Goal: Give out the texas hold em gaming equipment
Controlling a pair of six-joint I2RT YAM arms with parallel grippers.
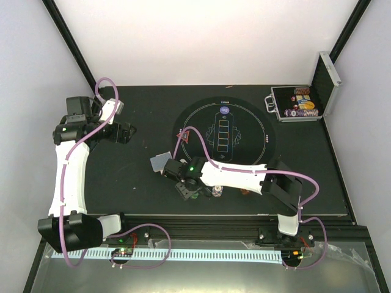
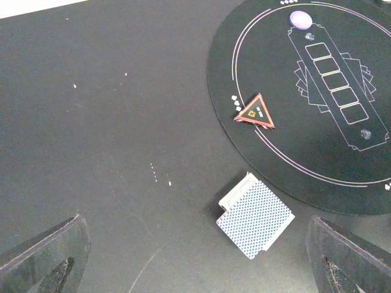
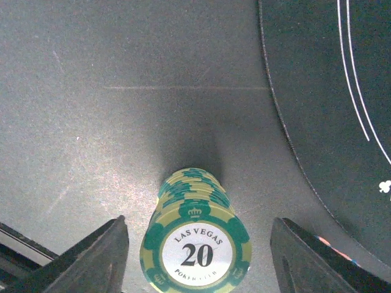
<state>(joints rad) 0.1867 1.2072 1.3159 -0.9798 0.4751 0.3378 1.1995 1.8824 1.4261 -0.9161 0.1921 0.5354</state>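
One stack of green chips (image 3: 195, 244) between the spread fingers (image 3: 98, 262) of the right gripper (image 3: 198, 226), clear of both.

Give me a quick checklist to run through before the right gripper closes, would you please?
1. Green chip stack centred between the fingers of the right gripper: ok.
2. Both fingers clear of the stack's sides: ok.
3. Stack straight, not leaning: cannot tell from above.
4. Nothing else between the fingers: ok.
5. Left gripper open and empty, card deck below it untouched: ok.
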